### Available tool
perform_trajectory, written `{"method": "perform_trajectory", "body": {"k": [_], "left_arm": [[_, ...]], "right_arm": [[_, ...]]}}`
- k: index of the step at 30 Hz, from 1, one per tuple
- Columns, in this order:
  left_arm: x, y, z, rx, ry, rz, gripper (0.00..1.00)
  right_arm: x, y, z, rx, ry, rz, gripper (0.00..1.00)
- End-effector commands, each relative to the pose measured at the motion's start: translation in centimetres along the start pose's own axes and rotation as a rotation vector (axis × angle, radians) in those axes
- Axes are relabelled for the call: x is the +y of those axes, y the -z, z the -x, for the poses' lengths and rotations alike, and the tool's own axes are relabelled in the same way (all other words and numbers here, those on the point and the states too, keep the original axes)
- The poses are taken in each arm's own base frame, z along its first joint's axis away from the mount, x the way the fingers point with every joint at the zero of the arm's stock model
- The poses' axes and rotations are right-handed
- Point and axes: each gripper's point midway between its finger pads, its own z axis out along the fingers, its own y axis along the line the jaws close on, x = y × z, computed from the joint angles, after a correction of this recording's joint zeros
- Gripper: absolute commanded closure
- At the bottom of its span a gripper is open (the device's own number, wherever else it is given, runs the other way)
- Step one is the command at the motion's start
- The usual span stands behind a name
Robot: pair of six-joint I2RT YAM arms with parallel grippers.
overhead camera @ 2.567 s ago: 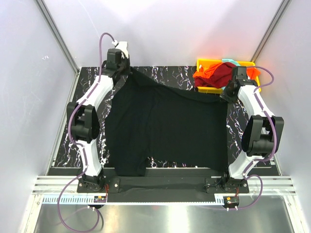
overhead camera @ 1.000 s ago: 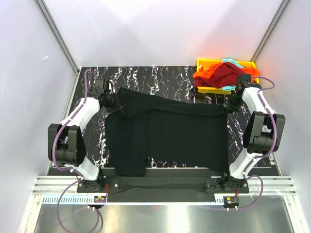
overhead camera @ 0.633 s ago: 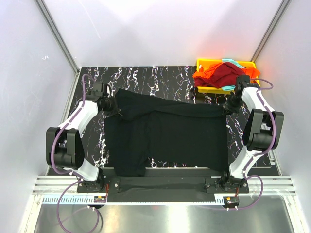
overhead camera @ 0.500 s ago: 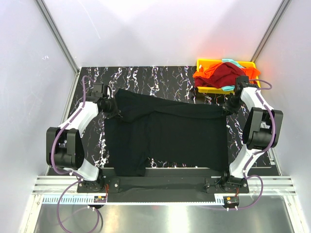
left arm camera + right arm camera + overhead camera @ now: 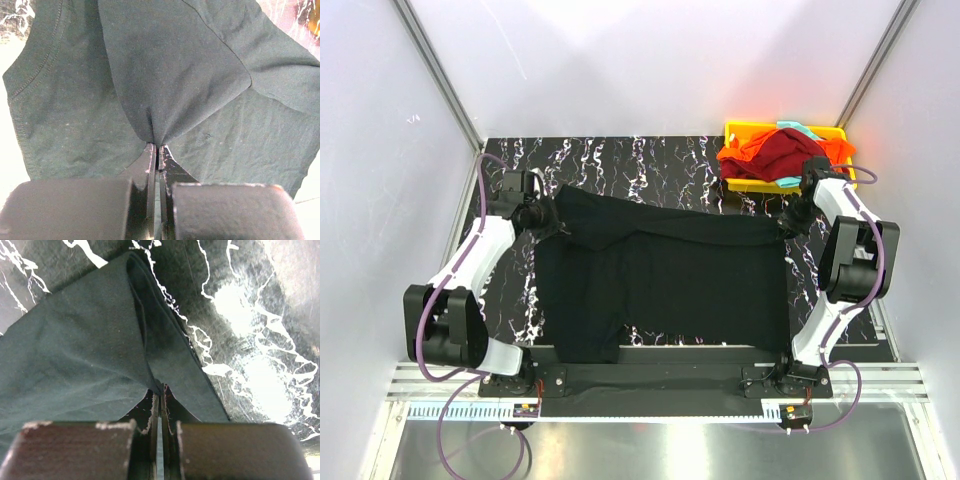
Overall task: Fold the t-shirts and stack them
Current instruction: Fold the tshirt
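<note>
The black t-shirt lies spread across the middle of the table, its far edge folded towards the front. My left gripper is shut on the shirt's far left edge; the pinched fabric shows in the left wrist view at my fingertips. My right gripper is shut on the far right edge, the fold of cloth rising from my fingertips. The dark red, orange and teal t-shirts lie heaped at the back right.
The yellow tray holds the heap of shirts at the back right corner. The black marbled tabletop shows behind the shirt and along both sides. White walls enclose the table on three sides.
Both grippers have come down from high at the back, carrying the black shirt's far edge forward and low. In the last half second the left arm shifted slightly; the fold settled flatter.
</note>
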Motion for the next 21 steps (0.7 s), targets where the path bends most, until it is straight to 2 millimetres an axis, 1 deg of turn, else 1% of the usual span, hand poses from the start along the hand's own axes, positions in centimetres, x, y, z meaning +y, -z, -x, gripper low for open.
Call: {"method": "perform_trajectory", "body": {"k": [1, 2, 3, 9, 10, 13, 21], "left_arm": [[-0.7, 0.6, 0.1, -0.02, 0.021, -0.042, 1.0], [-0.7, 0.6, -0.1, -0.016, 0.03, -0.043, 1.0], [-0.4, 0.4, -0.7, 0.0, 0.036, -0.041, 1.0], [-0.8, 0.7, -1.9, 0.013, 0.056, -0.062, 1.0], [-0.7, 0.5, -2.4, 0.024, 0.059, -0.058, 1.0], [-0.3, 0.1, -3.1, 0.041, 0.065, -0.05, 1.0], [-0.1, -0.2, -4.1, 0.06, 0.081, -0.059, 1.0]], "right_arm": [[0.0, 0.4, 1.9, -0.05, -0.004, -0.016, 1.0], [0.0, 0.4, 2.0, -0.049, -0.003, -0.015, 1.0], [0.0, 0.4, 2.0, -0.049, -0.004, -0.015, 1.0], [0.0, 0.2, 2.2, -0.048, -0.007, -0.015, 1.0], [0.0, 0.2, 2.4, -0.05, -0.007, -0.013, 1.0], [0.0, 0.1, 2.4, -0.046, -0.008, -0.012, 1.0], [0.1, -0.4, 2.4, -0.038, -0.013, -0.015, 1.0]]}}
